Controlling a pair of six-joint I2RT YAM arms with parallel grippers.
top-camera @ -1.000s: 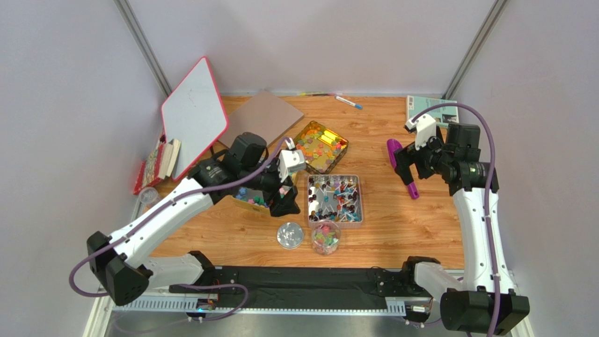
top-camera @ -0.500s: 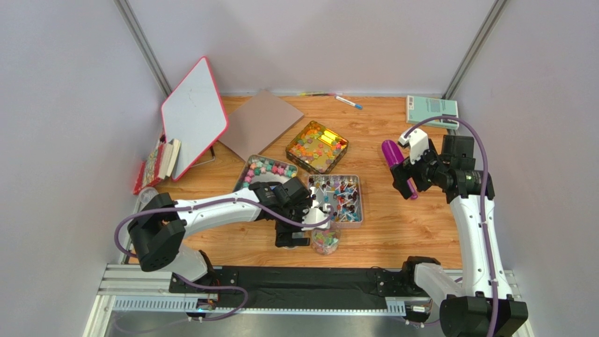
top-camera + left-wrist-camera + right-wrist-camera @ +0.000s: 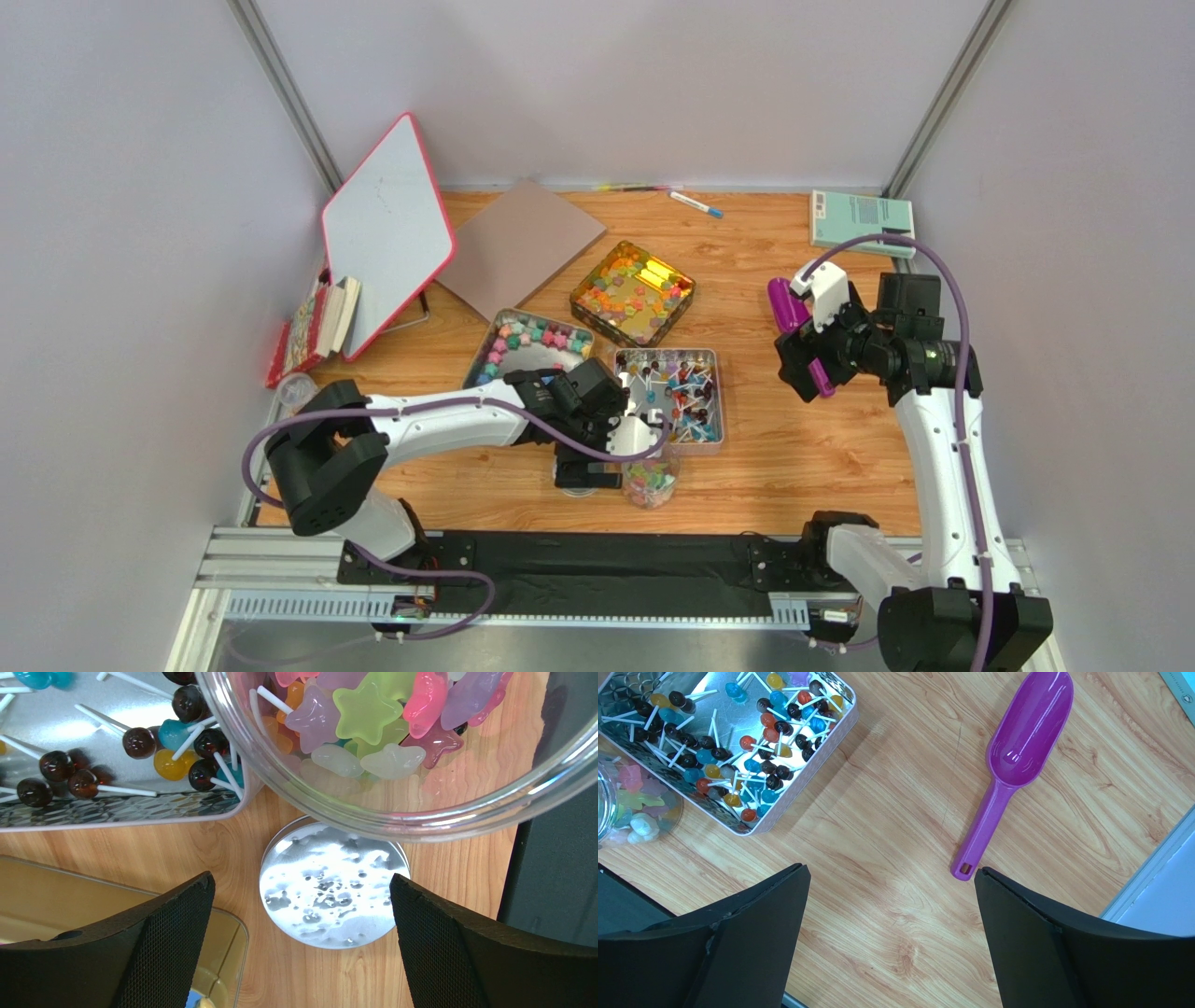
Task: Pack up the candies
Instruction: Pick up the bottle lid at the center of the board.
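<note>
Pastel star-shaped candies fill a clear jar (image 3: 393,742) (image 3: 648,480) near the table's front. Its round silver lid (image 3: 333,885) lies flat on the wood beside it. My left gripper (image 3: 298,882) (image 3: 586,469) hangs open right above the lid, one finger on each side, touching nothing. Lollipops lie in a metal tray (image 3: 671,395) (image 3: 738,742). Behind it stand a tray of pastel lumps (image 3: 526,343) and a gold tin (image 3: 633,291) of orange-yellow candies. My right gripper (image 3: 892,871) (image 3: 807,361) is open and empty above bare wood, just near of the purple scoop's (image 3: 1018,749) handle end.
A whiteboard (image 3: 386,231) leans at the back left, with books (image 3: 316,325) below it. A brown board (image 3: 519,241), a marker (image 3: 694,205) and a teal book (image 3: 860,217) lie along the back edge.
My left arm has come almost straight down to the lid at the front. The right gripper has shifted slightly over the scoop. Both grippers stayed open.
</note>
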